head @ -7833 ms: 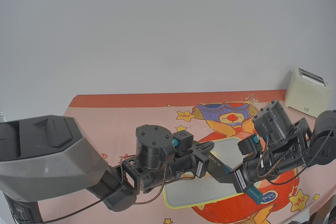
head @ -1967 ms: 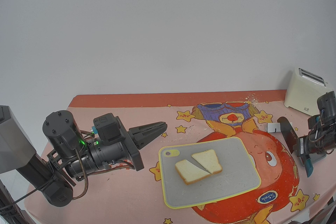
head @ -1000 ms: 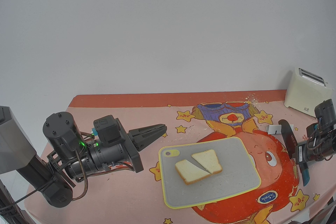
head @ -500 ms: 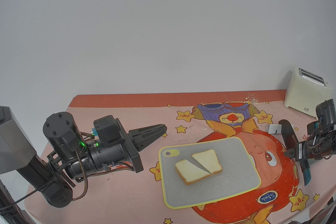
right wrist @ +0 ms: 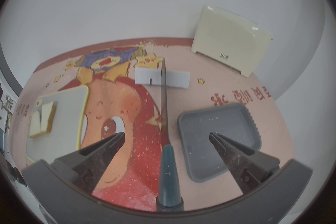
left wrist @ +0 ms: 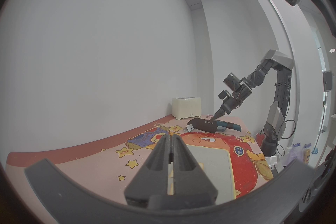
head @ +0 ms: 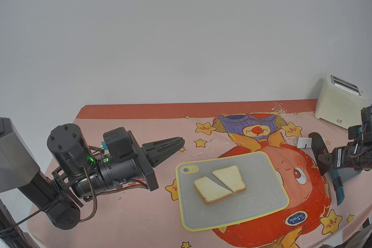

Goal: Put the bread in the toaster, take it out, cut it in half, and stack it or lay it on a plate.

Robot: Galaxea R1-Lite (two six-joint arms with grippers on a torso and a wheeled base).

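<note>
— Since the bread [head: 219, 184] lies in two halves on the cutting board [head: 267, 192], what can trip us up now?

— Mostly the transfer. The halves sit just beside each other, cut edges nearly touching, so I judge that fingers closing on one could drag or flip the other.

— Which arm takes them?

— Hard to say. The left end effector [head: 176, 143] hovers over the table [head: 128, 121] beside the board, clenched on nothing; it would have to open first. The right end effector [right wrist: 166, 135] is released, its fingers spread wide on either side of the knife [right wrist: 163, 102] and clear of it.

— So the knife is a hazard?

— Likely. Its blade seems to stand on edge with the tip in a small white rest [right wrist: 176, 78], teal handle toward the table's near edge. A sideways drift of the right arm could tip it over or nudge it off.

— And the gray plate [right wrist: 218, 137]?

— It lies just beside the knife on the far side from the board, well apart from the bread, with the toaster [head: 341, 105] behind it. Any carry crosses the knife, and a low pass could clip it.

— The bread itself?

— Soft slices probably crush or tear under a hard pinch, and a loose grip may drop a half short of the plate.
</note>
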